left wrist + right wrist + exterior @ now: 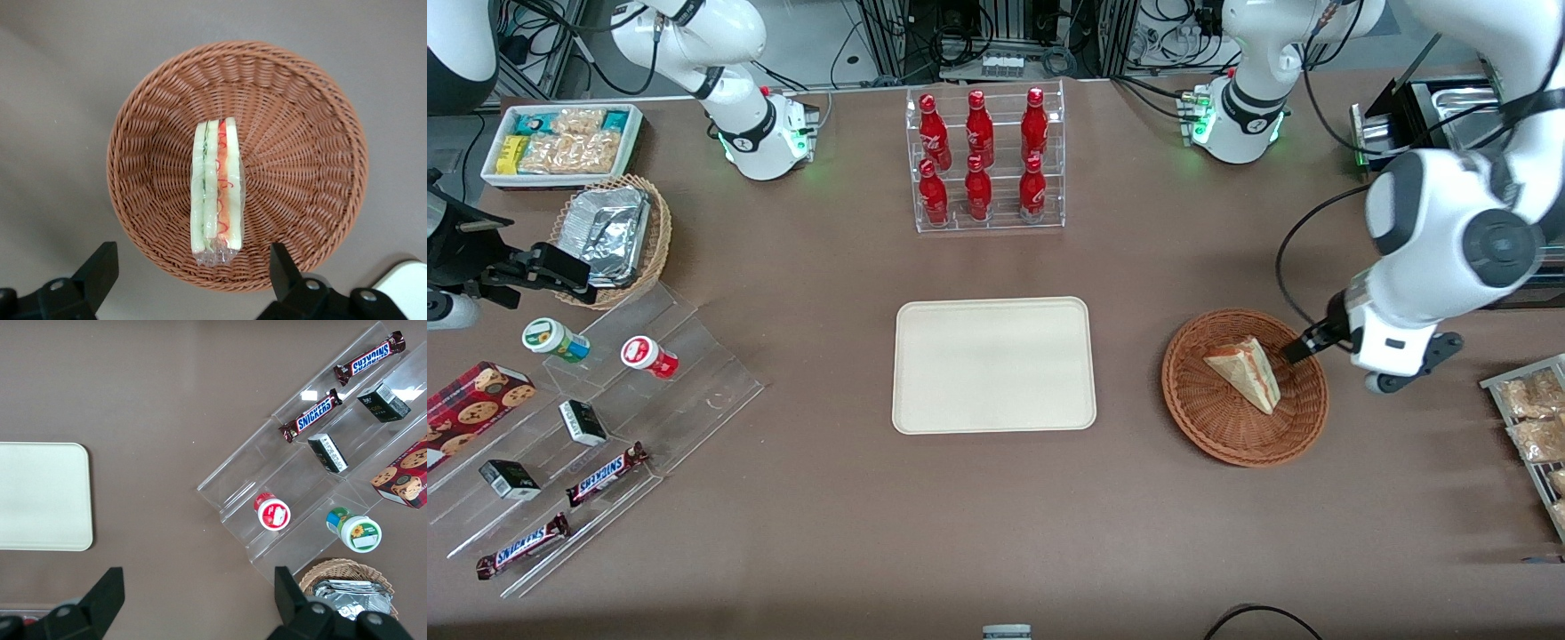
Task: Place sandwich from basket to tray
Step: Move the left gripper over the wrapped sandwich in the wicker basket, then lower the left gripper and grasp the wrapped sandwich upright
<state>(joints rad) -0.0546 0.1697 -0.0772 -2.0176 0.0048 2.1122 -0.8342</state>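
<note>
One sandwich sits in the basket, tray bare beside it, and I see my gripper hovering above, fingers spread, holding nothing.

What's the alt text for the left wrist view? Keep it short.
A wrapped triangular sandwich stands on edge in the middle of a round reddish-brown wicker basket, its green, pink and red filling facing the camera. The left arm's tool hovers above the basket with its fingers open wide. A corner of the cream tray shows beside the basket.
</note>
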